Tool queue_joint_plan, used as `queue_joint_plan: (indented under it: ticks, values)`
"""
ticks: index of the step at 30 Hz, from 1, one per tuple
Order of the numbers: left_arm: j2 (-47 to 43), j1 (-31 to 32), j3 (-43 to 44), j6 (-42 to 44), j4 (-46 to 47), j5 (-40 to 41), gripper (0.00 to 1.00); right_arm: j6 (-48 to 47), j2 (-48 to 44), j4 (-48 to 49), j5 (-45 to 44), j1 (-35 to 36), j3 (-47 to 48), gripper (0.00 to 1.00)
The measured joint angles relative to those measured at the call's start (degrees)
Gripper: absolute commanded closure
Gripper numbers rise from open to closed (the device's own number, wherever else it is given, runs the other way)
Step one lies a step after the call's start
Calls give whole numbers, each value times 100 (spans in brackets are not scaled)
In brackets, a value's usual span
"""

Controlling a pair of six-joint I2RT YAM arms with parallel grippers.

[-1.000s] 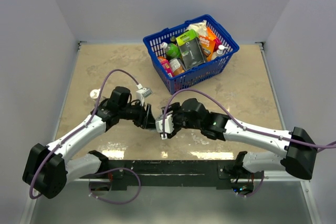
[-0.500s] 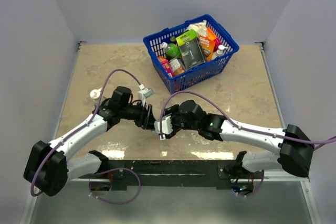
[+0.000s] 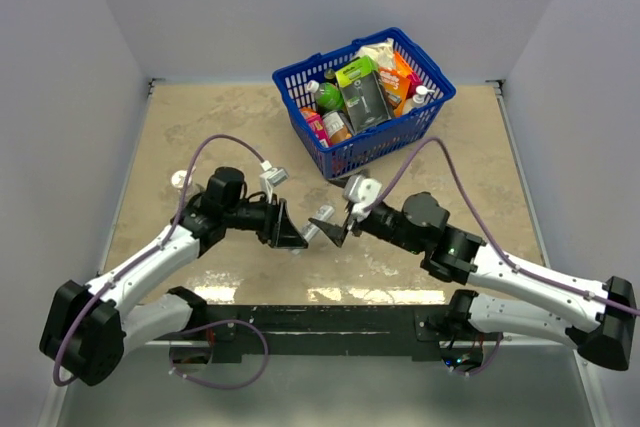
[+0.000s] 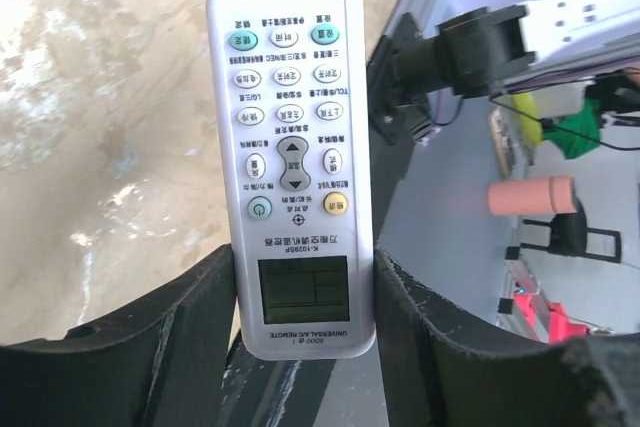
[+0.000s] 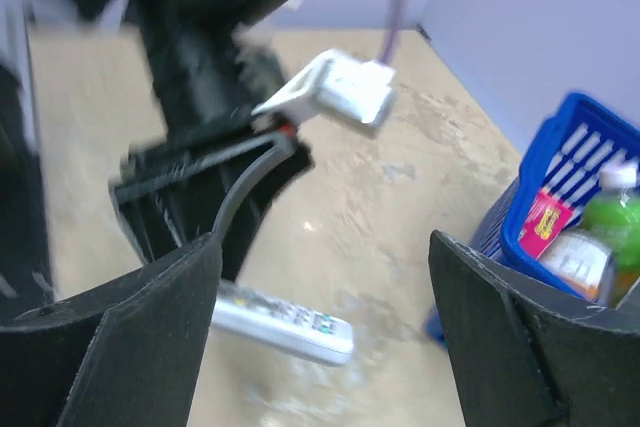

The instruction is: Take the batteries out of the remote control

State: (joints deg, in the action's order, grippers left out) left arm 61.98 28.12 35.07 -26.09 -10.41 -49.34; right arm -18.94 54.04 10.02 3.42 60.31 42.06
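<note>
Left claw clamps the remote control; right claw gapes wide, empty.

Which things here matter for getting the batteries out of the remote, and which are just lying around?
For the job:
remote control, held in the left tool
right tool, open nearby

Lying about:
blue basket
groceries inside it

Top camera is looking steeply down from the near edge, taking in the whole beige mottled stone-look table. Left wrist camera is pressing close on the slim white plastic remote control. Right wrist camera is sharing it from farther off.
</note>
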Motion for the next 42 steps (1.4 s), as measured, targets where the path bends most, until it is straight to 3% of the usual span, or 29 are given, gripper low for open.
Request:
queue_joint_plan:
  ticks: [2,8,12,15,18,25,29,35,42]
  values:
    - [-227,-39,-173,-321,330,-149,100,1169,-138,275,-511,7,26,7]
    - [-540,-192,-315,-1121,1032,-428,100,3314,-79,343,-1303,-35,48,4]
    - [-691,-225,-313,-1478,1196,-494,100,4706,-306,599,-1283,-374,-463,4]
    - [-763,-229,-245,-1530,1141,-481,100,4933,-330,741,-953,-748,-739,4]
    - [-629,-262,-22,-1405,809,-433,100,4159,-317,717,-581,-793,-721,4]
    - [-289,-299,535,-654,-396,-153,100,531,-116,129,994,-767,-282,7]
    - [-278,-299,643,-404,-837,-37,100,-890,417,-470,1373,-697,227,8]
    - [-280,-299,706,-184,-1228,13,100,-2162,1019,-1397,1423,-627,833,13]
    - [-280,-299,866,-107,-1460,9,100,-2721,1235,-2079,1349,-542,962,18]
